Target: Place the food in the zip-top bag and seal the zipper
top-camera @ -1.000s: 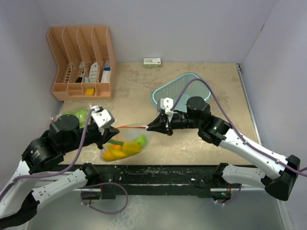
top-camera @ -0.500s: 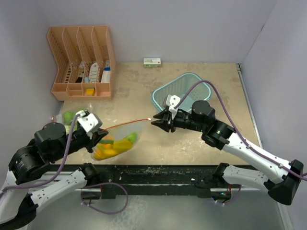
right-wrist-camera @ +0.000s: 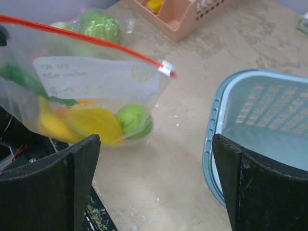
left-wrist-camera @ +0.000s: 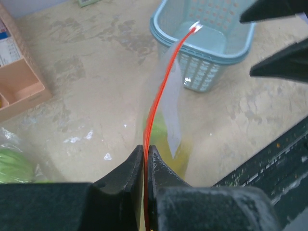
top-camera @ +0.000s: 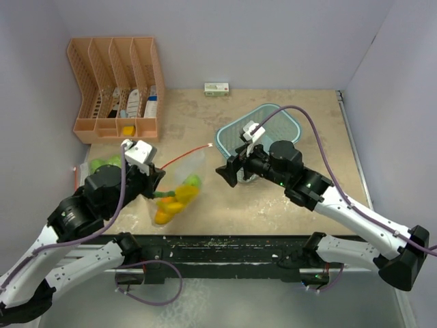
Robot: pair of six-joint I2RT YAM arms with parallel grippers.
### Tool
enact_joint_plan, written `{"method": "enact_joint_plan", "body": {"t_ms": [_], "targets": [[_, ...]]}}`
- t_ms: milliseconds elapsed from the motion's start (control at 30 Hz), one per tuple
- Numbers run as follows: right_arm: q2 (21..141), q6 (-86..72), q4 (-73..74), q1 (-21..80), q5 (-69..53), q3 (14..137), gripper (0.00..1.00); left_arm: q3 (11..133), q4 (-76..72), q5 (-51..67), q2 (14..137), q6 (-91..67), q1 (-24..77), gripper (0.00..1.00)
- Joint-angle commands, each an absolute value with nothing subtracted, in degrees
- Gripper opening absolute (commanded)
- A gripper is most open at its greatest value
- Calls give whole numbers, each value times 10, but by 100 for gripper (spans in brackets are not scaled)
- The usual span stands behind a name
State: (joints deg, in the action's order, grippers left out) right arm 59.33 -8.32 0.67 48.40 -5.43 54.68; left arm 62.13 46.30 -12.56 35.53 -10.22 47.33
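**Inspector:** Where is the zip-top bag point(top-camera: 176, 191)?

**Observer:** It hangs off the worktop point(top-camera: 191, 123), to the left of the blue basket point(right-wrist-camera: 211, 144). The left end effector point(left-wrist-camera: 145, 151) carries it, jaws pinched narrow on the red zipper point(left-wrist-camera: 161, 86). The zipper's free end points toward the basket.

**Inspector:** And the other arm?

**Observer:** The right end effector point(top-camera: 227, 172) stands just beside the basket's near-left corner. Its jaws are wide apart, it holds nothing, and it is clear of the bag.

**Inspector:** Contents?

**Observer:** Food point(right-wrist-camera: 91, 122) sits in the bottom of the bag: yellow, orange and green pieces.

**Inspector:** Sealed?

**Observer:** The zipper shows as one unbroken line, so I judge it closed along the run I can see. The part under the left jaws is hidden.

**Inspector:** Anything outstanding?

**Observer:** A pale-green cabbage point(right-wrist-camera: 101, 24) lies beyond the bag, on the side away from the basket. It appears to be outside the bag. It sits in another bag of its own, so it does not show that loading is incomplete.
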Motion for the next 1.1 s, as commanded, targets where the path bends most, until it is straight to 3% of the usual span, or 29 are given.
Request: {"method": "enact_joint_plan", "body": {"t_ms": [0, 67, 167, 200, 233, 600, 1067], "targets": [[587, -142, 22, 483, 37, 570, 99, 591, 283, -238, 352, -163, 473, 12], [576, -160, 28, 484, 61, 567, 99, 590, 254, -265, 363, -150, 473, 18], [558, -184, 29, 484, 73, 562, 100, 603, 257, -275, 398, -146, 473, 65], [552, -191, 27, 483, 72, 558, 99, 604, 261, -261, 412, -149, 473, 93], [547, -199, 22, 483, 71, 552, 99, 601, 267, -250, 420, -156, 473, 100], [581, -242, 66, 483, 112, 569, 99, 527, 328, -192, 368, -227, 473, 99], [579, -258, 82, 484, 141, 553, 99, 533, 361, -195, 341, -230, 473, 99]]}}
